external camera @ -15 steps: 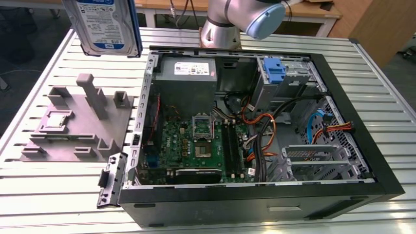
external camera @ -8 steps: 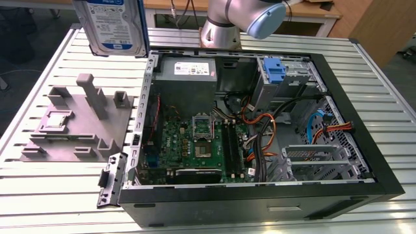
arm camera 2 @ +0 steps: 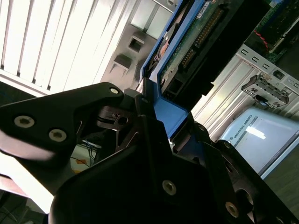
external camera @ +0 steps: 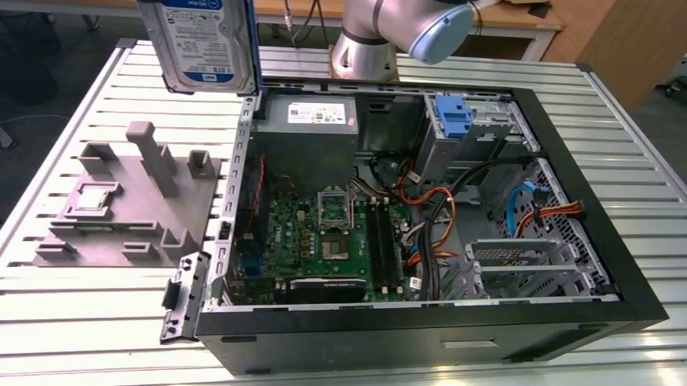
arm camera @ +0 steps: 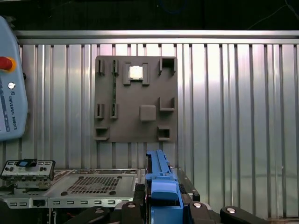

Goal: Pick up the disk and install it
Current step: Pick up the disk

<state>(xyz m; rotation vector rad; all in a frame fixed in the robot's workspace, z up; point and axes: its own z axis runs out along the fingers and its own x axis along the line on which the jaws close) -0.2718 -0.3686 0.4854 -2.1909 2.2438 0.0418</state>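
The disk [external camera: 199, 44], silver with a white label and a blue band, hangs upright in the air at the exterior view's upper left, above the back left corner of the open computer case [external camera: 429, 322]. In both wrist views my gripper [arm camera: 161, 207] is shut on the disk's blue side rail [arm camera: 160, 179]. The second wrist view shows the black gripper [arm camera 2: 159, 119] clamped on the blue rail [arm camera 2: 170, 112], with the disk's green circuit-board underside [arm camera 2: 196, 42] reaching away from it.
The case lies open on a slatted metal table [external camera: 96, 322], showing the motherboard [external camera: 322, 241], a grey power-supply box [external camera: 311, 112], a blue latch piece [external camera: 456, 121] and cables. A grey fixture block [external camera: 124, 205] sits at the case's left. The arm's base [external camera: 365, 48] stands behind.
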